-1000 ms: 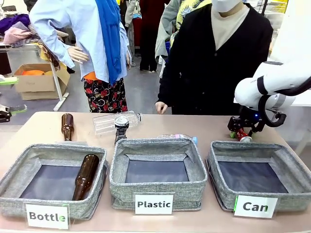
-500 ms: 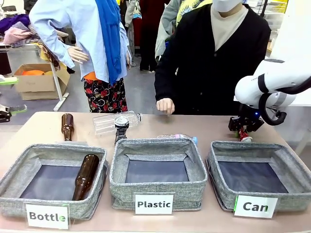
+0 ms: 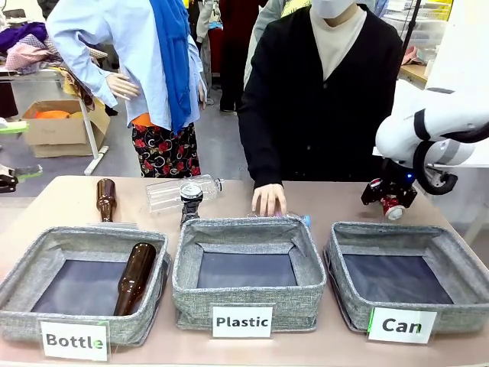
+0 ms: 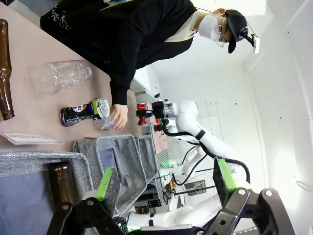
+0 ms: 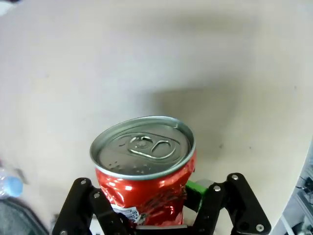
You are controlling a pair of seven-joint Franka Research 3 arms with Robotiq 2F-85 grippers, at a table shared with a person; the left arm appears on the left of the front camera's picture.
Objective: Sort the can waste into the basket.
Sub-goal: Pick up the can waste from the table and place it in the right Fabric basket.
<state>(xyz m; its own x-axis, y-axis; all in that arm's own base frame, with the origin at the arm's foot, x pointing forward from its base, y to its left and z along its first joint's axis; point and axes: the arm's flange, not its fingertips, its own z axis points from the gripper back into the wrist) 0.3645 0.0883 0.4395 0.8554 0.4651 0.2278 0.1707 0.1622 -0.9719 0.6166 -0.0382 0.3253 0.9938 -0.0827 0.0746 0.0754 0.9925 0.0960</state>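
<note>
The right gripper (image 3: 391,200) is clamping its fingers on the crushed red can (image 3: 393,208) and is holding it over the table (image 3: 69,191), just beyond the far rim of the grey basket labelled "Can" (image 3: 451,315). In the right wrist view the red can (image 5: 144,171) is sitting upright between the black fingers of the right gripper (image 5: 146,208), its silver top and pull tab facing the camera and its dented wall pressing against a green pad. The left gripper (image 4: 164,178) is standing with its fingers spread wide and nothing between them. The black and silver can (image 3: 191,195) is standing on the table behind the "Plastic" basket (image 3: 191,306), beside a clear plastic bottle (image 3: 172,193). The person's hand (image 3: 269,200) is resting on a second clear bottle at that basket's far rim. One brown bottle (image 3: 134,277) is lying inside the "Bottle" basket (image 3: 23,321), and another brown bottle (image 3: 105,199) is lying on the table behind it.
</note>
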